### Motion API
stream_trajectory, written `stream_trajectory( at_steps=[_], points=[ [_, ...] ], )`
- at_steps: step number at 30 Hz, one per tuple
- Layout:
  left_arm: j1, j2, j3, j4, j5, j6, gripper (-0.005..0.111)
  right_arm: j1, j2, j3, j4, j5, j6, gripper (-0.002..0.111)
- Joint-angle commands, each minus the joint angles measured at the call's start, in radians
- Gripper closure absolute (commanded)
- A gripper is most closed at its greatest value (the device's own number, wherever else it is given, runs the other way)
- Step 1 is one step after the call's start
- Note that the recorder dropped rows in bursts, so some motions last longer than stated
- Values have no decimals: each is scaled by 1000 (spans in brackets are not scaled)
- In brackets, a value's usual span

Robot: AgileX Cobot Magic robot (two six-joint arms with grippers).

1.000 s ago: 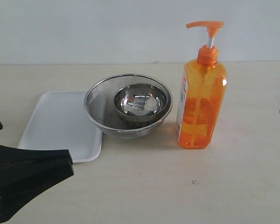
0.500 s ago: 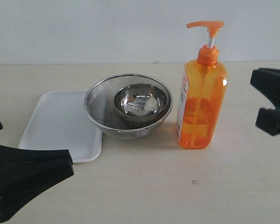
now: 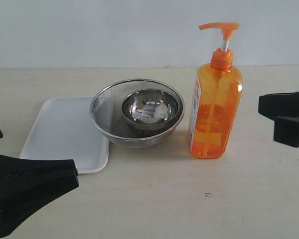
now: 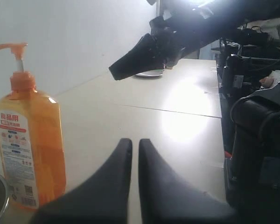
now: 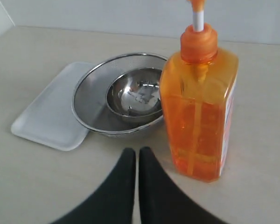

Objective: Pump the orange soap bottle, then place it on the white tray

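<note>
The orange soap bottle stands upright on the table right of the bowls, its pump head raised; it also shows in the left wrist view and right wrist view. The white tray lies flat at the left with nothing on it, and the right wrist view catches it too. My right gripper hangs to the right of the bottle, apart from it, shut and holding nothing. My left gripper is held up in the air at the front left near the tray's corner, shut and holding nothing.
A round steel mesh strainer with a smaller steel bowl inside sits between tray and bottle, overlapping the tray's right edge. A wall runs behind the table. Bare tabletop lies in front of the bottle.
My right gripper has come in from the right edge toward the bottle, ending a little lower and closer. The left gripper, bottle, tray and bowls have not moved.
</note>
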State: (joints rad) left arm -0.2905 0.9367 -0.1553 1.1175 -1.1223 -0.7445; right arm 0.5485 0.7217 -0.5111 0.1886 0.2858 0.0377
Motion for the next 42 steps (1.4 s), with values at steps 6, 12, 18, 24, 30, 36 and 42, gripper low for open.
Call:
stream_trajectory(
  at_steps=[6,12,18,24,30,36,42],
  points=[
    [0,-5,5,-1,3,1,102,-2,-1,202,-20,-354,4,108],
    [0,-5,5,-1,3,1,102,2,-1,397,-30,-799,-22,108],
    [0,-5,5,-1,3,1,102,2,-1,511,-147,-1045,10,108],
    [0,-5,5,-1,3,3,102,2,14,511,-182,-1031,68,108],
    [0,-5,5,-1,3,5,102,2,151,431,-182,-1091,68,108],
    [0,-5,5,-1,3,5,102,2,369,366,-201,-1135,70,108],
    [0,-5,5,-1,3,5,102,2,545,366,-203,-1224,108,108]
  ],
)
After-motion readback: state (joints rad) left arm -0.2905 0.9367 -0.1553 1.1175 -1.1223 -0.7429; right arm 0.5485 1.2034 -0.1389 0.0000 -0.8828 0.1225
